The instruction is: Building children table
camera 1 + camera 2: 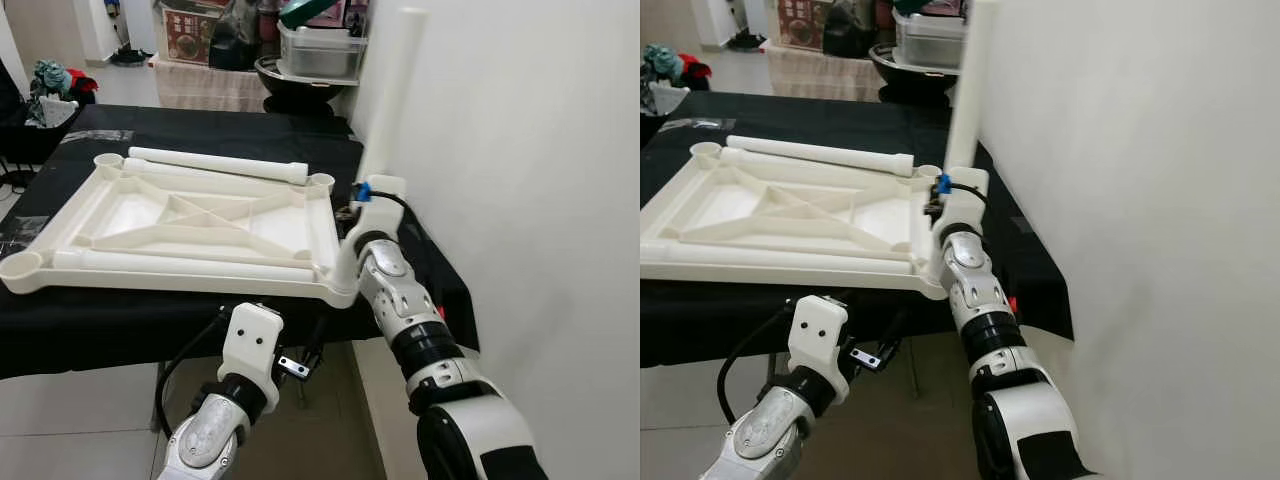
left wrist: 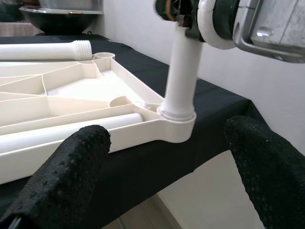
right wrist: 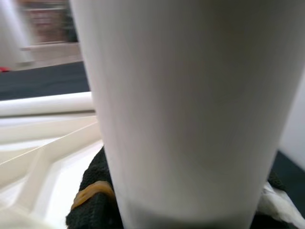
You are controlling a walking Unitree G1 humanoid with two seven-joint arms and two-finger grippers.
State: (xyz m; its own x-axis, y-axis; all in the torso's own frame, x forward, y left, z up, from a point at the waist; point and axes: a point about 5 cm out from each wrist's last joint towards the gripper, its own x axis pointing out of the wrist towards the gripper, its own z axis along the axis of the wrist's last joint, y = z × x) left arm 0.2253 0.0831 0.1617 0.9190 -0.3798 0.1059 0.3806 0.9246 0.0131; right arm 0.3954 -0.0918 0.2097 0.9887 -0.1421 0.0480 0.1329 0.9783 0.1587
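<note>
- On a black-draped surface (image 1: 200, 130) lies the upturned cream plastic tabletop (image 1: 190, 225), ribbed underside up, with round sockets at its corners.
- At its near right corner one leg tube (image 1: 385, 110) stands upright in its socket, close to the white wall (image 1: 530, 200).
- Right gripper (image 1: 368, 195) is clamped around that upright leg tube low down, just above the socket; its fingers (image 3: 93, 198) press the tube's side.
- Left gripper (image 2: 167, 167) hovers below the surface edge, just short of the same corner, fingers (image 2: 71, 162) wide apart and empty.
- Three spare leg tubes lie flat: two, one with a threaded end (image 1: 215, 165), along the far rim, one (image 1: 180, 265) inside the near rim.
- Judged by look, the parts are light, rigid, hollow and smooth, so slippery; best held on the tube low down, near the socket, with the tabletop braced at its corner.
</note>
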